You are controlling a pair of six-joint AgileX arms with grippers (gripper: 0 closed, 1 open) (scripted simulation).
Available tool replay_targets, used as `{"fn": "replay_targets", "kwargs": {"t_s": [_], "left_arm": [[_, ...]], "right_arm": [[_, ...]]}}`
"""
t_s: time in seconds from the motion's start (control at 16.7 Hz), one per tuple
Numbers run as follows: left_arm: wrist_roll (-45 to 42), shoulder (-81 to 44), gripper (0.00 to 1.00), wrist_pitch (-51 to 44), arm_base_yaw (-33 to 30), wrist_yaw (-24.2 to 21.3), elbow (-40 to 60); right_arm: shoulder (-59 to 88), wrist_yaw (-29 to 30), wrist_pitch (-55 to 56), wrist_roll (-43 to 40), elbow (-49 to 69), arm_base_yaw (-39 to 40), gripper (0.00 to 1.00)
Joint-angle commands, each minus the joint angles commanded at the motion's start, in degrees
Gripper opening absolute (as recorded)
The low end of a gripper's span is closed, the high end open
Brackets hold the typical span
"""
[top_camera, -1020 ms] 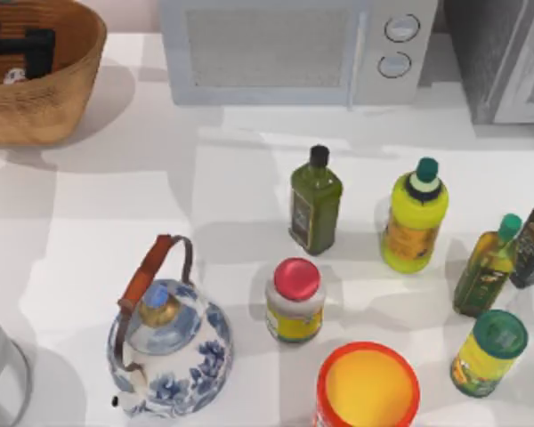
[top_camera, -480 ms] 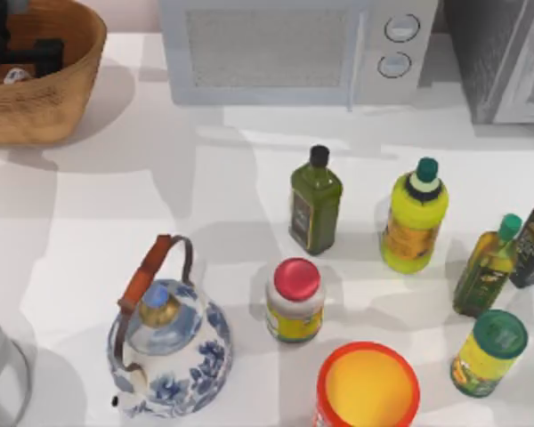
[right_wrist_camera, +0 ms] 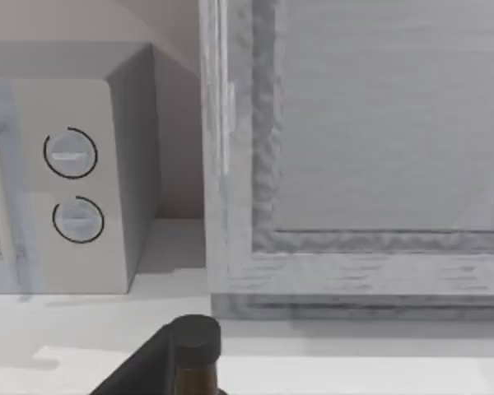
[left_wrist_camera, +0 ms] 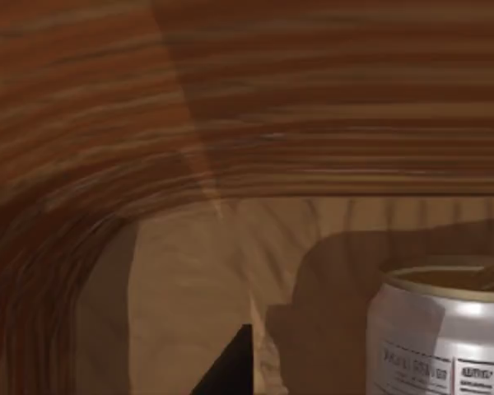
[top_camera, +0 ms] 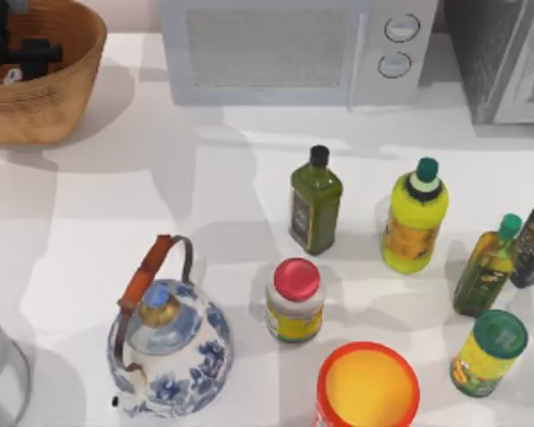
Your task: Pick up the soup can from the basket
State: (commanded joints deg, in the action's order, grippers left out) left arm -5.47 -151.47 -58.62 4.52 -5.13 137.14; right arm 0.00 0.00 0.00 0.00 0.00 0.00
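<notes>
The woven orange-brown basket (top_camera: 67, 84) stands at the table's far left corner. My left gripper (top_camera: 34, 57) is down inside it, dark against the wicker. A whitish bit of the soup can (top_camera: 12, 77) shows just below the gripper in the top view. From the left wrist the soup can (left_wrist_camera: 441, 333) is close, upright on the basket floor (left_wrist_camera: 189, 280), with a silvery side, a printed label and a tan-gold top. The ribbed basket wall rises behind it. A dark part of my right gripper (right_wrist_camera: 144, 370) shows near a dark bottle cap (right_wrist_camera: 197, 336).
A microwave (top_camera: 294, 49) sits at the back, with a grey cabinet (top_camera: 507, 58) to its right. On the table stand a blue-and-white kettle (top_camera: 169, 342), a red-lidded jar (top_camera: 295, 301), an orange-rimmed tub (top_camera: 367, 387) and several oil and sauce bottles at the right, such as (top_camera: 315, 201).
My left gripper has shifted a little to the right and lower inside the basket. Everything else on the table has stayed put.
</notes>
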Motion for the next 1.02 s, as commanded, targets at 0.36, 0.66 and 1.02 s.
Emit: {"fn": "replay_targets", "kwargs": {"t_s": [0.36, 0.66, 1.02], "left_arm": [[0.0, 0.0, 0.02, 0.0, 0.0, 0.0, 0.0], [0.0, 0.0, 0.00, 0.0, 0.0, 0.0, 0.0], [-0.2, 2.1, 0.00, 0.1, 0.2, 0.2, 0.2]], "right_arm": [[0.0, 0.0, 0.0, 0.0, 0.0, 0.0, 1.00], [0.0, 0.0, 0.0, 0.0, 0.0, 0.0, 1.00], [0.0, 0.0, 0.0, 0.0, 0.0, 0.0, 1.00]]}}
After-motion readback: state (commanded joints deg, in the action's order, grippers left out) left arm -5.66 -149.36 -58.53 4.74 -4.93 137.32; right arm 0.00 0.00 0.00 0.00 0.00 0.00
